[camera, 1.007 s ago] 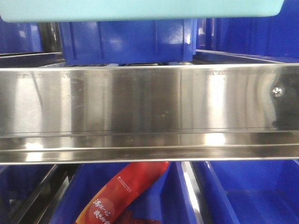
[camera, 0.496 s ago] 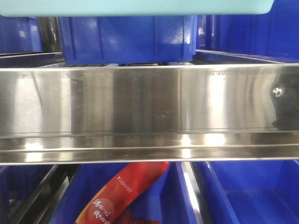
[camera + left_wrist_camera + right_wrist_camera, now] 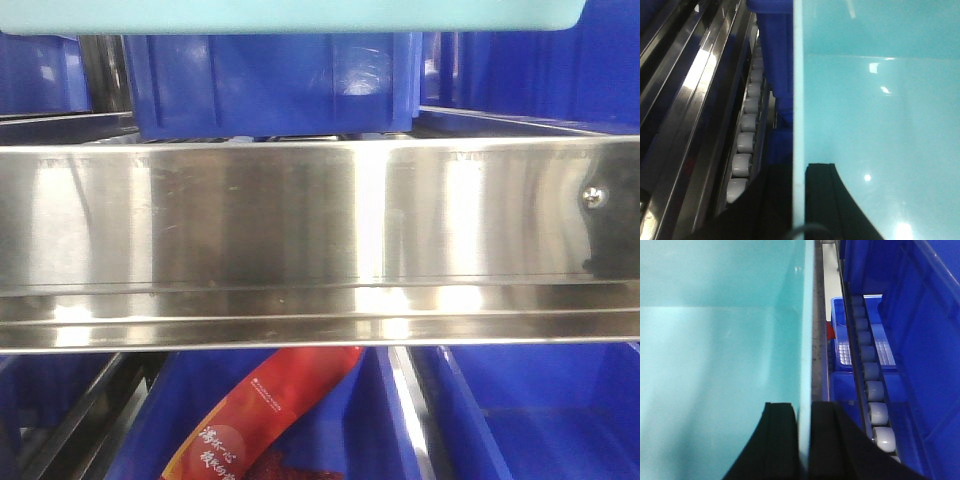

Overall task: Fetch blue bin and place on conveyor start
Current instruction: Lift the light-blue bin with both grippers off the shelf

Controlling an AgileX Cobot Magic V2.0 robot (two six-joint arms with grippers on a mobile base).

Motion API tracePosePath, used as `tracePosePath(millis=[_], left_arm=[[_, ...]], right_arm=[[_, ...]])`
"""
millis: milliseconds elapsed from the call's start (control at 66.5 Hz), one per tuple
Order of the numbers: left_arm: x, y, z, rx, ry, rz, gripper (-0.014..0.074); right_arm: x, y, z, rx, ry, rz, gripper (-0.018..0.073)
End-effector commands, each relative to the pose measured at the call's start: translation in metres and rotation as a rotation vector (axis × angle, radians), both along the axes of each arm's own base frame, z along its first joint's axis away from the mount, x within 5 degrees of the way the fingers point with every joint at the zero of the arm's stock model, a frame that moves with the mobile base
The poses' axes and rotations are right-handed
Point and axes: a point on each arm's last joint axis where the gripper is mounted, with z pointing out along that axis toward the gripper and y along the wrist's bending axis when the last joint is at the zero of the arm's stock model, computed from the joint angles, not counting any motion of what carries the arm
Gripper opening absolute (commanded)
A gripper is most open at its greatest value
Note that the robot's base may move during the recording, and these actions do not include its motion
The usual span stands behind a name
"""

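The light turquoise blue bin shows as a strip along the top of the front view, above the steel shelf rail. In the left wrist view my left gripper is shut on the blue bin's left wall, one finger inside and one outside. In the right wrist view my right gripper is shut on the blue bin's right wall in the same way. The bin looks empty inside. The conveyor start is out of view.
A shiny steel shelf rail spans the front view. Dark royal-blue bins stand behind and below it; one lower bin holds a red packet. Grey roller tracks run beside the held bin on both sides.
The turquoise bin's underside has risen a little in the front view and shows as a thinner strip at the top. The shelf and dark bins have not moved.
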Motion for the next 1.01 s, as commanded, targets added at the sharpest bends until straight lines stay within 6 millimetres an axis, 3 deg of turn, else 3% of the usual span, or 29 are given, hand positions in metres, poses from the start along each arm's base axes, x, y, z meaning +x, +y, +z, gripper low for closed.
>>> tracePosePath(millis=[0,992], left_arm=[[-0.0028,-0.001,0.0076,0.004,-0.055,-0.025,-0.0111],[-0.0026,-0.0007,0.0079,0.009,-0.058,-0.024,-0.0111]], right_arm=[[-0.0007,0.0011,0.0067,-0.003,-0.059,0.026,-0.0154],[-0.0007,0.0011,0.0067,-0.003,-0.059,0.026,-0.0154]])
